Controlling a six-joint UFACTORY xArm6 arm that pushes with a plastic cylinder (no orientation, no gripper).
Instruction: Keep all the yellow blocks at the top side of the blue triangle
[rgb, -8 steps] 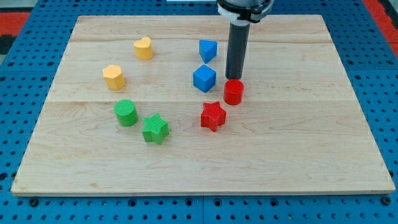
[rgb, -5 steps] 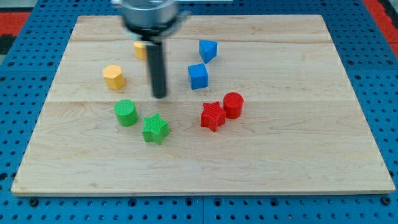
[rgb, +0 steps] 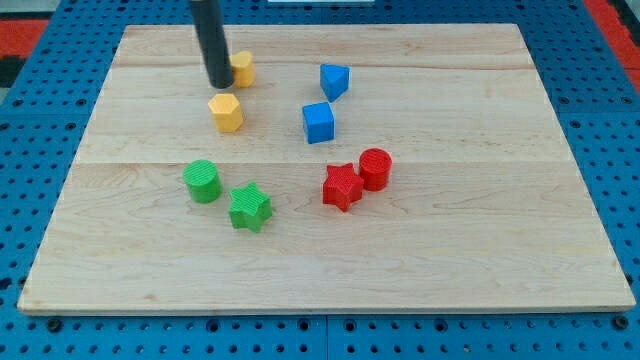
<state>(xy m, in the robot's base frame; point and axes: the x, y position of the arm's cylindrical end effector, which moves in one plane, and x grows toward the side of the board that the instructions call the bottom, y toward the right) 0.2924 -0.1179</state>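
Note:
The blue triangle sits right of centre near the view's top. A blue cube is just below it. The yellow heart lies to the triangle's left, partly hidden by my rod. The yellow hexagon sits below the heart, left of the blue cube. My tip is between the two yellow blocks, touching or nearly touching the heart's left side and just above the hexagon.
A green cylinder and a green star lie at lower left. A red star and a red cylinder touch each other at lower right of centre. The wooden board rests on a blue pegboard.
My rod swept from the red cylinder leftward, then up to the yellow heart. The blue cube and red cylinder shifted slightly. The yellow hexagon moved right and the heart moved right.

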